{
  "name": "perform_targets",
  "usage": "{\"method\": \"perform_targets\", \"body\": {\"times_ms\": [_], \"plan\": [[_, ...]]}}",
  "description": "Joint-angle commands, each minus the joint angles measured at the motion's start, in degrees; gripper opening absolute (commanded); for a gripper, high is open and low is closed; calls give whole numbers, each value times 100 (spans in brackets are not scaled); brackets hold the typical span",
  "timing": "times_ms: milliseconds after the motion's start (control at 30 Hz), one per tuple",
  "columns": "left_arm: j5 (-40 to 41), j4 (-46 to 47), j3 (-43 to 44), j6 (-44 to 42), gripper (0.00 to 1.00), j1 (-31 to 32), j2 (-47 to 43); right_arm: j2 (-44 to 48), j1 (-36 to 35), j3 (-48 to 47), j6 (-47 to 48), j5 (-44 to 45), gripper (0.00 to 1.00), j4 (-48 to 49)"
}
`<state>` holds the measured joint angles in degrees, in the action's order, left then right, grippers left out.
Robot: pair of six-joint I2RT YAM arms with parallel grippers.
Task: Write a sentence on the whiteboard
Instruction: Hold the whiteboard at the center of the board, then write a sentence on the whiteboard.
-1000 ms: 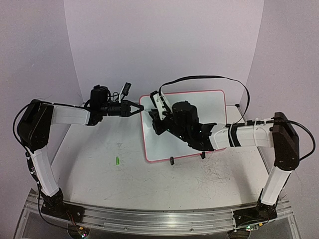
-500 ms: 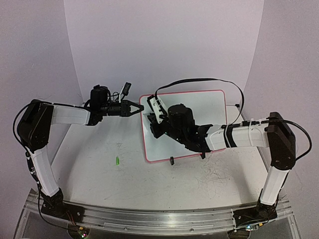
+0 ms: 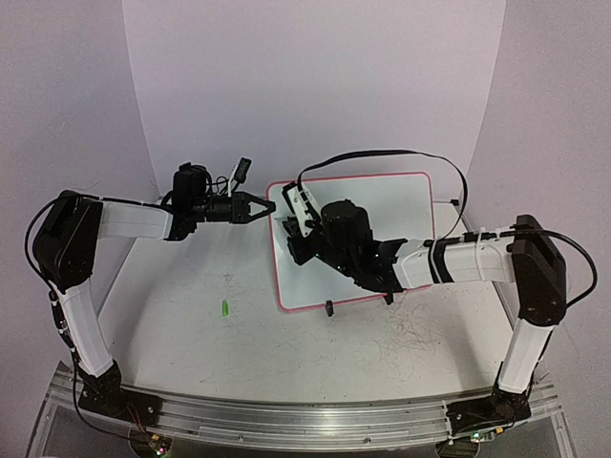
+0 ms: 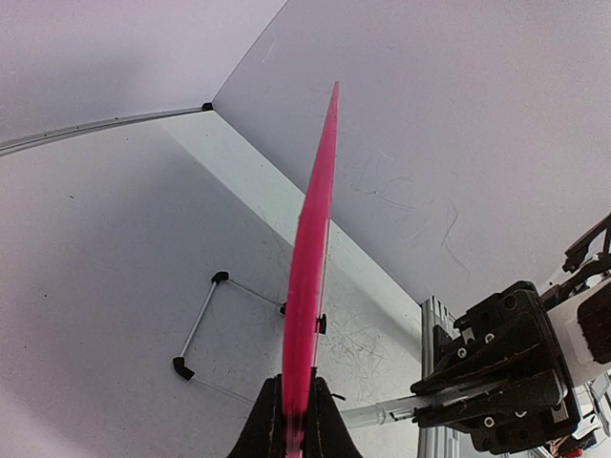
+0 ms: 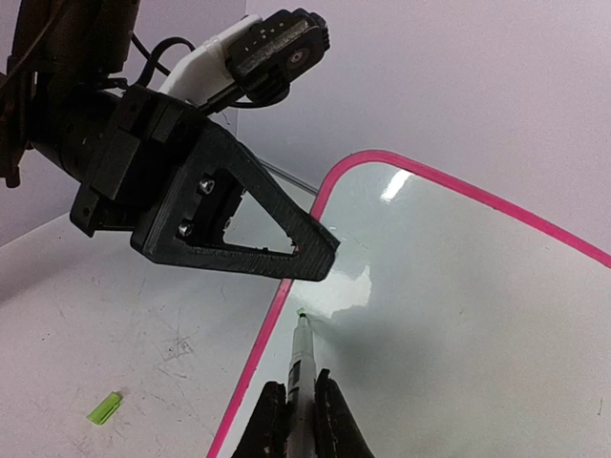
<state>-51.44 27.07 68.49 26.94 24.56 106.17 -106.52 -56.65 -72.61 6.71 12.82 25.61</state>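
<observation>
While the left tool [image 3: 266, 212] pinches the pink rim of the whiteboard [image 3: 387, 205] at its left edge, jaws closed narrow on the thin plastic, the right tool [image 5: 298, 399] grips a slim marker [image 5: 300, 367] between its fingers and sets the green tip on the board close to the upper left corner. The board sits at the far middle of the desk [image 3: 191, 329], its long axis running left to right, the left end angled a little toward the arms. Its face is glossy white, bordered by a thin red-pink rim with rounded corners, and catches a bright glare near the corner. Two small black clip feet [image 3: 327, 307] show on the near edge. The marker points away from the right wrist, its barrel standing out steeply from the board's face. From the left wrist, the board appears edge-on as a narrow pink blade. A small green cap [image 3: 224, 308] lies on the desk, well apart from the board, to its left.
</observation>
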Motion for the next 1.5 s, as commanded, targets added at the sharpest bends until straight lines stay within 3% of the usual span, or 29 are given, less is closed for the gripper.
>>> {"method": "perform_targets", "body": {"times_ms": [0,433,767,1467], "plan": [[7,197,16,-22,0,-28,-98,-42,-78,104,-165,109,0,-9],[-7,202,18,-17,0,-24,-108,-13,-264,196,-313,272,0,-33],[-12,201,15,-22,0,-28,-131,508,-257,168,-421,247,0,144],[-44,202,15,-31,0,-29,-149,80,-67,-54,-449,715,0,256]]}}
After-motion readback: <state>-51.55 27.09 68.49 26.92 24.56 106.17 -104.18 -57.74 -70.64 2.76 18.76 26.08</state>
